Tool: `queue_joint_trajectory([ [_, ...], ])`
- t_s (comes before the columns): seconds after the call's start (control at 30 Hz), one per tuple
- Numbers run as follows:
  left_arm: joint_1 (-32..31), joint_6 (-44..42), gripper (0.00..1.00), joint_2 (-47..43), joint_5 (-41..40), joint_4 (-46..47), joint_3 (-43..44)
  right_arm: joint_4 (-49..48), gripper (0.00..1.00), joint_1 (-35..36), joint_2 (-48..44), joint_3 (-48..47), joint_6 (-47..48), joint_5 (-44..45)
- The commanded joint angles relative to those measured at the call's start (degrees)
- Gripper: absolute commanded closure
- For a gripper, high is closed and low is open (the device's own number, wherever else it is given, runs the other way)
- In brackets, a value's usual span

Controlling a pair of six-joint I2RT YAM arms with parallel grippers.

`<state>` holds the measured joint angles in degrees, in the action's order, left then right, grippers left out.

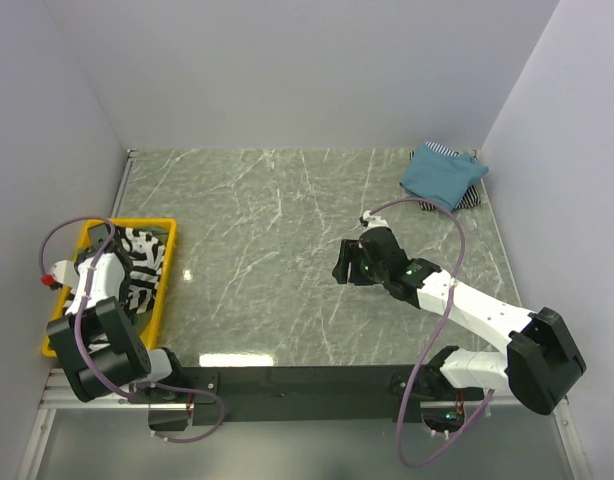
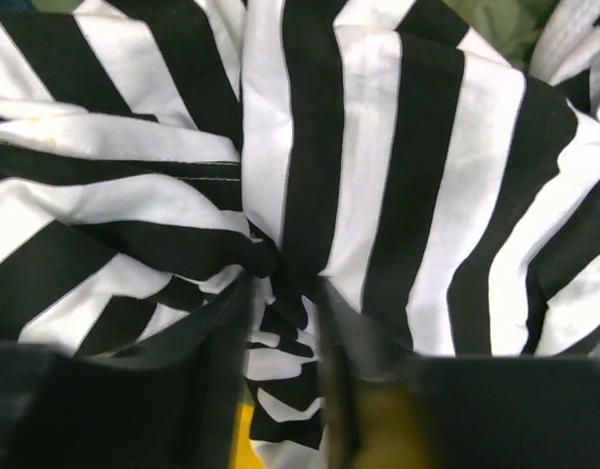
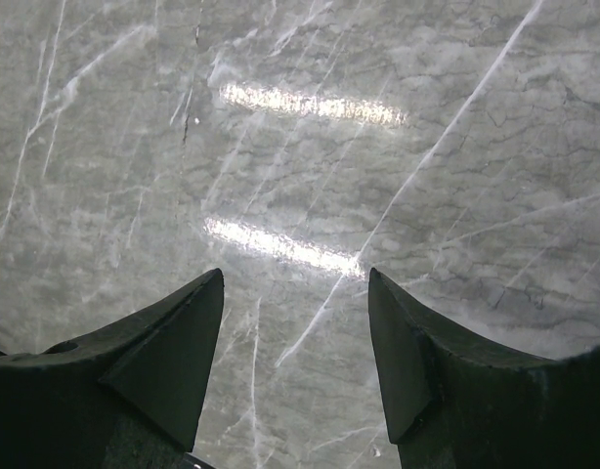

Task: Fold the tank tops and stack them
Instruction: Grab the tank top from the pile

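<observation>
The black-and-white striped tank top (image 2: 378, 156) lies crumpled in the yellow bin (image 1: 168, 285) at the left. My left gripper (image 2: 280, 313) reaches down into the bin (image 1: 115, 256) and is shut on a bunched fold of the striped top. A bit of the olive-green top (image 2: 495, 24) shows behind the stripes. The teal-blue top (image 1: 442, 178) lies folded at the back right, on the pinstriped top (image 1: 439, 150). My right gripper (image 1: 345, 265) hovers open and empty over the bare marble table (image 3: 295, 283).
Striped cloth shows between my left fingers (image 2: 239, 445). White walls enclose the marble table (image 1: 277, 250) on the left, back and right. The folded stack sits close to the right wall.
</observation>
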<state>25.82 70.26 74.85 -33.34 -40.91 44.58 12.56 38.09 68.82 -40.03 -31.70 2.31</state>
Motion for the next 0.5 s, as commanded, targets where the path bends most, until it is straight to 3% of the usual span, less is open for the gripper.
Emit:
queue_joint_trajectory([
  [0.0, 0.37, -0.65, 0.66, 0.21, -1.37, 1.52, -0.54, -2.71, 0.32, 0.41, 0.09, 0.92, 0.33, 0.51],
  [0.03, 0.37, -0.74, 0.73, 0.47, -1.11, 1.62, -0.54, -2.71, 0.32, 0.41, 0.44, 0.92, 0.33, 0.42],
  [0.07, 0.54, -1.09, 0.97, 0.82, -0.50, 1.71, -0.37, -2.89, 0.32, 0.41, 0.44, 1.01, 0.24, 0.51],
  [0.1, 0.46, -1.00, 1.00, 0.91, -0.41, 1.18, -0.11, -2.98, 0.32, 0.41, 0.44, 1.09, 0.24, 0.42],
  [0.33, 0.54, -6.18, 0.99, -7.16, 0.82, 1.97, 2.70, -2.54, 0.32, 0.41, -0.70, 1.54, 0.41, 1.21],
  [0.47, 0.37, -10.48, 0.99, -13.92, 3.02, 1.01, 9.29, -2.45, 0.32, 0.41, -0.88, 0.92, 0.33, 1.21],
])
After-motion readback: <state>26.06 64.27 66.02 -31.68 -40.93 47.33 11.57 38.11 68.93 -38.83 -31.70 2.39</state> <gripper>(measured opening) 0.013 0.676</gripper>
